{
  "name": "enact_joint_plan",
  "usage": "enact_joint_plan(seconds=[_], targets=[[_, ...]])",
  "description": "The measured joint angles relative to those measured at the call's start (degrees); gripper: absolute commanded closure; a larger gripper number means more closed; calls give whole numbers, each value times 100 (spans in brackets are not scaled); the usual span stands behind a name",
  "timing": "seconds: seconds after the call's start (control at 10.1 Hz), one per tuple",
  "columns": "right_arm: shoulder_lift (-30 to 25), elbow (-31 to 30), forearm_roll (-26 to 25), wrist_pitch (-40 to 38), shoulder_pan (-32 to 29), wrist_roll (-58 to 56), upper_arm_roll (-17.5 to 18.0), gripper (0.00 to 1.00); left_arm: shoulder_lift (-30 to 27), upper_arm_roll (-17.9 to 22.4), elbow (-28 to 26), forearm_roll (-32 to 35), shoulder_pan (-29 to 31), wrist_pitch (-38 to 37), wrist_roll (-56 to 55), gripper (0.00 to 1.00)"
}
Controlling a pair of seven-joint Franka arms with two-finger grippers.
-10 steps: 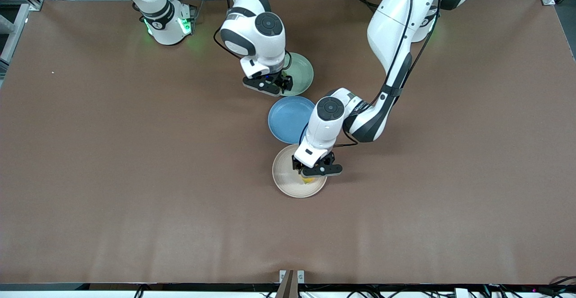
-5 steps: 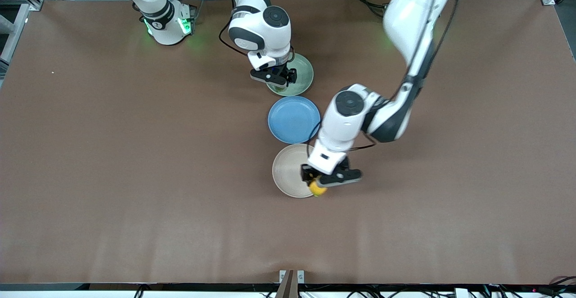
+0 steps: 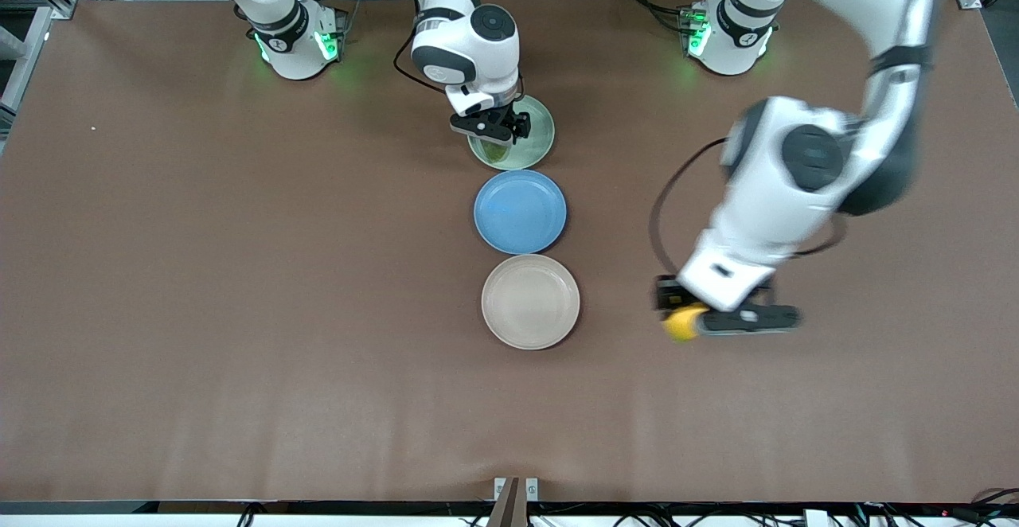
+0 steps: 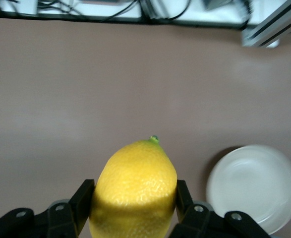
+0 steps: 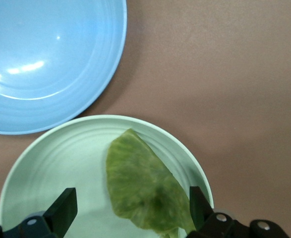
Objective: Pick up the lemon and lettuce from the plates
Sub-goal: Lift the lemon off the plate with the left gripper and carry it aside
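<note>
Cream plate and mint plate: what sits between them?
The blue plate, with nothing on it, lies between the cream plate and the mint plate; the front view shows all three in a row.

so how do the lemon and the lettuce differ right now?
The lemon is bright yellow, plump and oval; the lettuce is a flat, crinkled green leaf.
The lemon is clamped in the left gripper, in the air over bare table toward the left arm's end; the lettuce lies on the mint green plate.
The right gripper is open around the lettuce, not closed on it.
Shared: each has a gripper at it.
</note>
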Motion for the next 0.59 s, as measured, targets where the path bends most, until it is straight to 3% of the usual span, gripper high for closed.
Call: enact_joint_plan(seconds=[0.3,0.59], targets=[[225,-59,-574,153,2,499,1,0,-125,-6,-188,-227,1090,-947,2072,100],[334,-58,-659,186,4,615,1,0,-106,-10,-841,-228,1450,-833,2480,100]])
